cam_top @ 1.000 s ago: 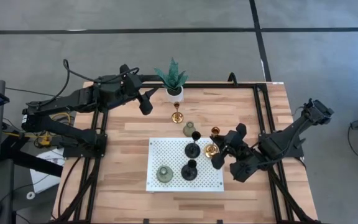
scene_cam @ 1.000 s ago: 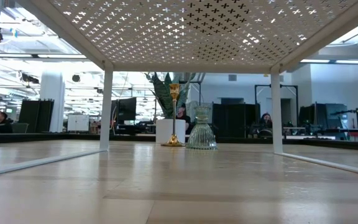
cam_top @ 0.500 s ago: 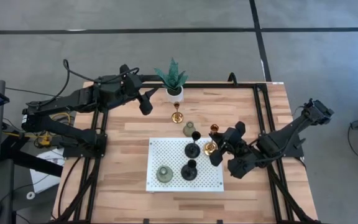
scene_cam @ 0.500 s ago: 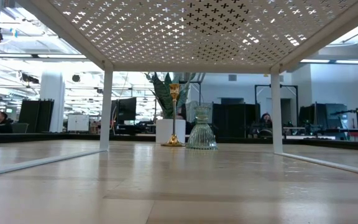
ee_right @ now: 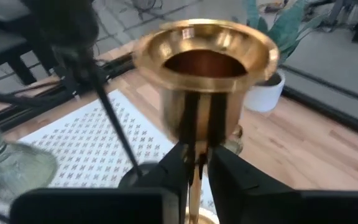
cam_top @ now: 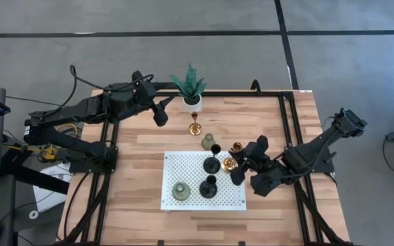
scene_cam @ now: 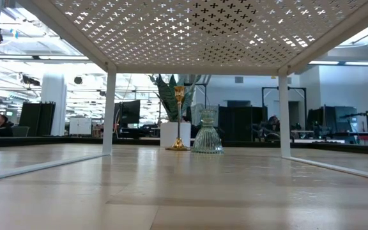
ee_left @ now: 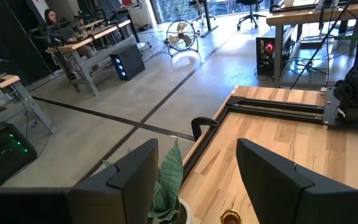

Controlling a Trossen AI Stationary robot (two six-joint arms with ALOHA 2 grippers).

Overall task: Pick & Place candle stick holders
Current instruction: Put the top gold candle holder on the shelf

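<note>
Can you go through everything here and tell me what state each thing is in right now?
Right gripper: shut on a gold holder's stem.
Held gold holder: upright, at the white perforated shelf's right edge.
Other gold holder: standing on the table, near the plant.
Two black holders: upright on the shelf.
Grey-green holders: one on the shelf, one behind it.
Left gripper: open, waiting by the plant.

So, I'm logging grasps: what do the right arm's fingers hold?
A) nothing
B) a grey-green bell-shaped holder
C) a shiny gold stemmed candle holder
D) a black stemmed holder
C: in the right wrist view the fingers pinch the stem of the shiny gold stemmed candle holder just below its cup.
</note>
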